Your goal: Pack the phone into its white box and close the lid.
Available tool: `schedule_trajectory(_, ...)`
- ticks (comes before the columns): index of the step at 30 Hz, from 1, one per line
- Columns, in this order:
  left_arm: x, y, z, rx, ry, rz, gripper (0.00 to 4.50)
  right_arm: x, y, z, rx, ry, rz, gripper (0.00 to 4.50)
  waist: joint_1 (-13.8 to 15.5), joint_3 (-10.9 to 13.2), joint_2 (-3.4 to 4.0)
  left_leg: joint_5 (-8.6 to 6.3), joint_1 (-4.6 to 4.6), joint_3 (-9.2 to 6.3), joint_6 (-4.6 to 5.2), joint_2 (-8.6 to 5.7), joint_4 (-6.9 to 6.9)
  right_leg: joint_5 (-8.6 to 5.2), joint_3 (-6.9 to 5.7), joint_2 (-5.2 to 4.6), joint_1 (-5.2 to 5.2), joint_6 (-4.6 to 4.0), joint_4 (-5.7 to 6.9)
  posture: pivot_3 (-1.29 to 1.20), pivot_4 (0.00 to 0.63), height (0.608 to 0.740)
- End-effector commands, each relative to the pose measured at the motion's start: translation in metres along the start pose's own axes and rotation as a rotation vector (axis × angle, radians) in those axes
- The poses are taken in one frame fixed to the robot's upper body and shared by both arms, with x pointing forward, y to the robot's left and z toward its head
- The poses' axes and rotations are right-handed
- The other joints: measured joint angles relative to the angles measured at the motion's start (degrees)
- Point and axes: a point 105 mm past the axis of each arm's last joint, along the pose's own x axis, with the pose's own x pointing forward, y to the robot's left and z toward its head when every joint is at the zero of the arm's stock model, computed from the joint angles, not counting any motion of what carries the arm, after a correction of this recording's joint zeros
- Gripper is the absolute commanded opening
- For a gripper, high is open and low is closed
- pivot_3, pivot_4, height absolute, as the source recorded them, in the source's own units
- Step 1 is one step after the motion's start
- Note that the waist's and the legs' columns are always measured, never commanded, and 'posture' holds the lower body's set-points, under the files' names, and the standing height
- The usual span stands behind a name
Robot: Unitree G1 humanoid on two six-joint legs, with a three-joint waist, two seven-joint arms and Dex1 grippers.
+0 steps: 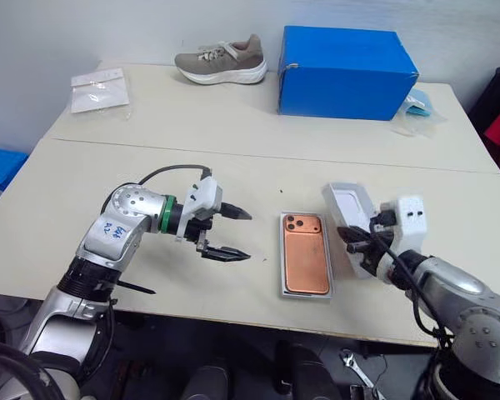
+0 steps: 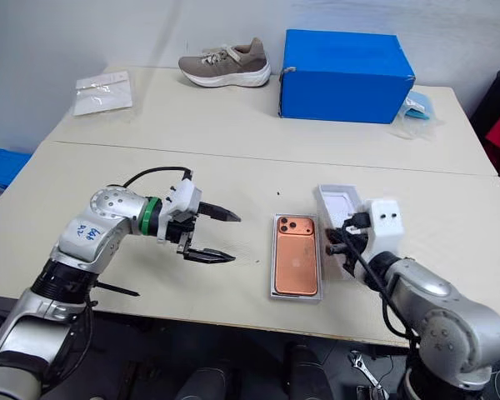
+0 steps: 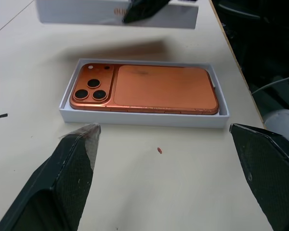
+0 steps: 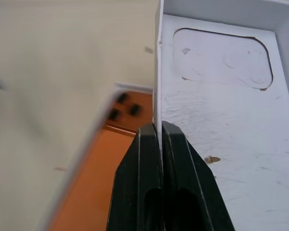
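Two cream desks (image 1: 150, 175) are standing end to end before a grey wall, carrying one blue box (image 1: 343, 71), one shoe (image 1: 222, 60) and one plastic bag (image 1: 100, 89); no writing is legible. One phone (image 1: 306, 252) is lying back-up in the white box (image 1: 284, 287) at the near desk's 6 o'clock edge. The left claw (image 1: 237, 233) is hanging wide open and empty at the box's 9 o'clock, while the right claw (image 4: 160, 139) is pinching one wall of the lid (image 1: 350, 206), tilted at 3 o'clock.

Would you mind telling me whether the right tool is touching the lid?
Touching. In the right wrist view, the right tool has its two black fingers pinched shut on the lid's thin side wall, with no gap on either side.
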Motion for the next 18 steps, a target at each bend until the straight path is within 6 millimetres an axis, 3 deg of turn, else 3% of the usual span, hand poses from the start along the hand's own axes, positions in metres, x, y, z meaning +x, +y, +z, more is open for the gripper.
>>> schedule_trajectory(1,-0.008,0.001,0.000,0.021,0.009,0.017,4.50,-0.004,0.034,0.012,0.149,-0.060,0.258,0.03,0.1,0.0,0.03,0.00,0.00,-0.02,0.00,0.00,-0.03,0.00,-0.01,0.00,0.00,0.00,-0.02,0.00,0.150,0.740)
schedule_trajectory(5,-0.011,-0.001,-0.005,0.008,0.025,0.031,4.50,-0.001,0.059,0.010,0.457,-0.025,0.432,0.03,0.0,0.1,0.09,-0.03,-0.01,-0.08,0.12,-0.14,-0.12,-0.01,-0.08,-0.12,0.01,-0.02,-0.12,0.00,0.150,0.740)
schedule_trajectory(11,-0.017,-0.006,-0.008,0.005,0.048,0.042,4.50,0.014,0.083,0.005,0.639,-0.044,0.559,0.03,-0.8,0.1,0.08,-0.05,0.00,0.08,0.15,-0.02,-0.07,0.03,-0.06,-0.07,0.03,0.05,-0.18,0.00,0.150,0.740)
schedule_trajectory(18,-0.025,-0.005,-0.007,-0.002,0.062,0.080,4.50,0.043,0.085,-0.003,0.880,-0.039,0.552,0.03,-1.1,0.1,0.09,-0.05,-0.02,0.03,0.14,-0.01,-0.07,0.02,-0.04,-0.06,0.01,0.05,-0.17,0.00,0.150,0.740)
